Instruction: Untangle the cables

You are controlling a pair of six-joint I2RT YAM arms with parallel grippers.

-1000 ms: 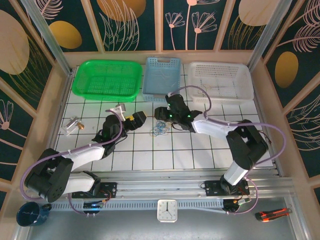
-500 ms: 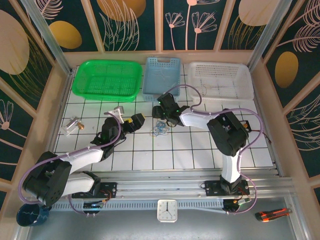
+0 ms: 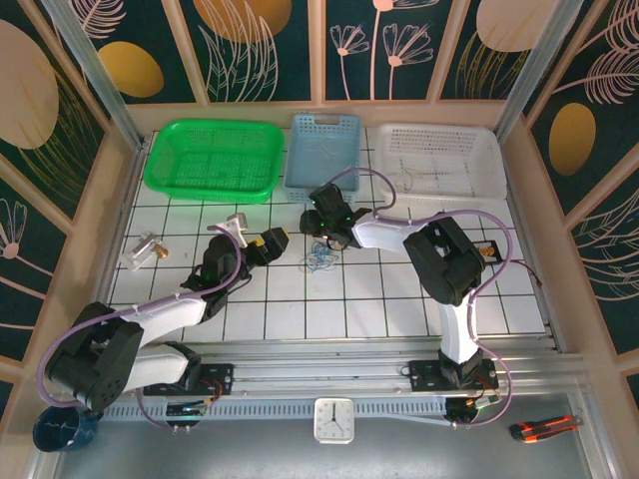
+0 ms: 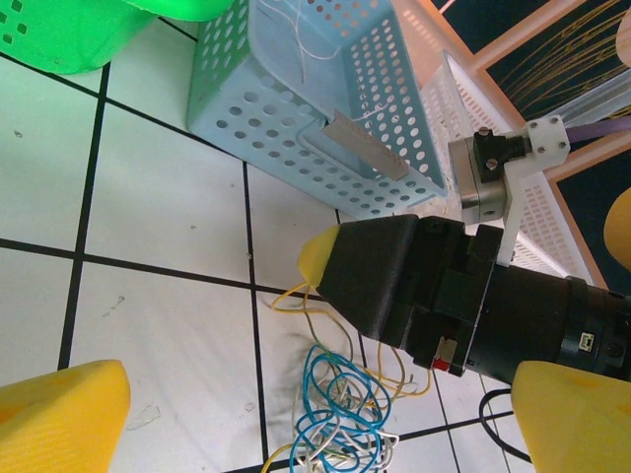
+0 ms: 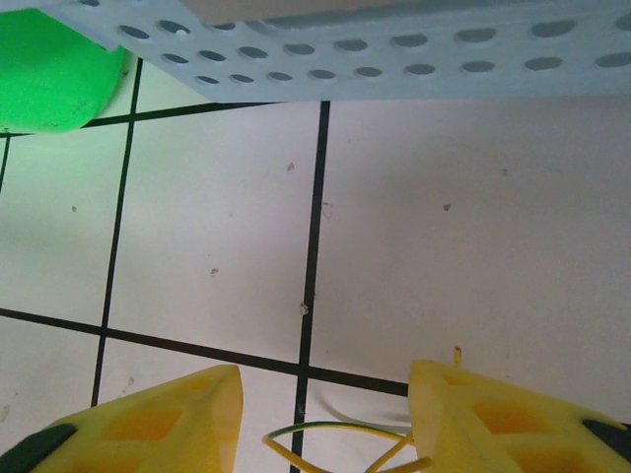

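The cables lie as one small tangle of blue, white and yellow wire on the tiled table, in front of the blue basket. In the left wrist view the tangle sits low between my own wide yellow fingers. My left gripper stands open just left of the tangle and holds nothing. My right gripper reaches down at the tangle's far edge. In the right wrist view its jaws stand apart, with a yellow-green wire loop between the fingertips, touching the right one.
A green basket, a blue basket and a white basket line the far edge. The blue basket's wall is close ahead of the right gripper. A small clear and brass object lies at the left.
The right arm has folded in and its gripper has moved left and down onto the far edge of the tangle, its jaws narrowing. The left arm has barely moved.
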